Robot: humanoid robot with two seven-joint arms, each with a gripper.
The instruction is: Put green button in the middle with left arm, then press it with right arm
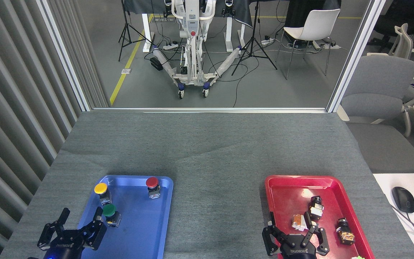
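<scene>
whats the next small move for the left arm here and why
Probably ease the left gripper a little forward and right to straddle the green button. Its fingers are spread open, nothing is held, and the button sits upright in the blue tray just off its right fingertip, below the yellow button.

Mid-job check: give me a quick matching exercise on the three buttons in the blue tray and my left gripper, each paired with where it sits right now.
Things:
1. green button
2. yellow button
3. red button
4. left gripper

Places:
A. far right corner of the blue tray
B. far left corner of the tray
C. at the tray's near left edge, fingers spread, holding nothing
D. left side of the tray, just nearer than the yellow one

Pairs: 1-D, 2-B, 3-A, 4-C
</scene>
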